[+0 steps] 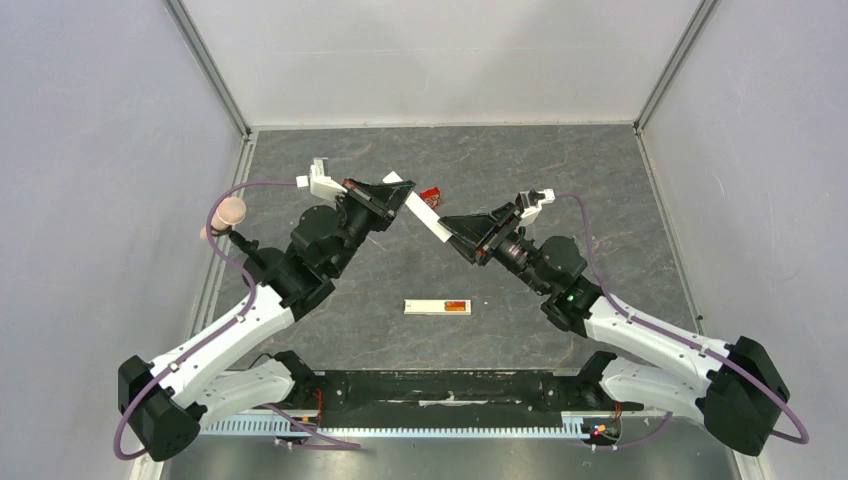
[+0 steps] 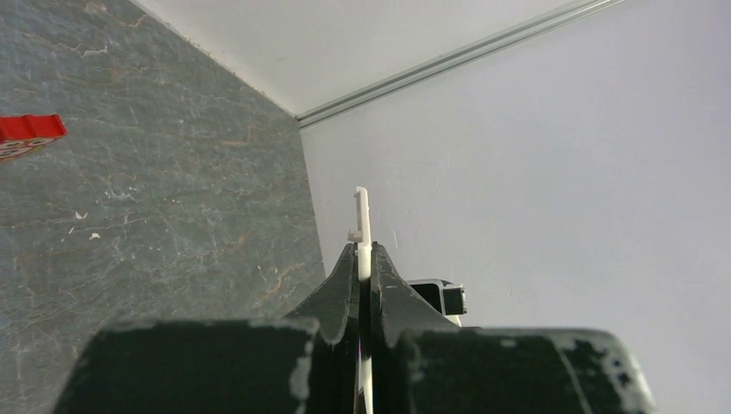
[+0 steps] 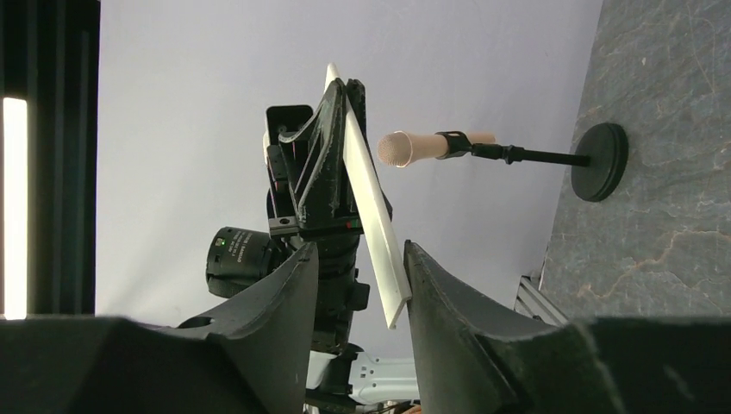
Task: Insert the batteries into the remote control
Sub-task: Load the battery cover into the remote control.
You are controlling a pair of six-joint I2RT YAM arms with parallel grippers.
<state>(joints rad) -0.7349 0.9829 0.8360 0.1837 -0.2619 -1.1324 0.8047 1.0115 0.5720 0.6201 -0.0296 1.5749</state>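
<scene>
The remote control (image 1: 430,307), a slim white bar, lies flat on the table between the arms. An orange-red battery (image 1: 457,307) sits in its recess near the right end; I see no second battery. My left gripper (image 1: 400,196) is raised and shut on the thin white cover strip (image 1: 422,211); the strip sticks out past its fingertips in the left wrist view (image 2: 362,216). My right gripper (image 1: 450,232) is open (image 3: 358,259). The strip's (image 3: 372,220) lower end lies between its jaws, against the right finger (image 3: 431,293).
A small red box (image 1: 430,193) lies on the table behind the strip and shows in the left wrist view (image 2: 30,129). A microphone on a round black stand (image 1: 228,212) is at the left edge (image 3: 601,161). Grey walls enclose the table.
</scene>
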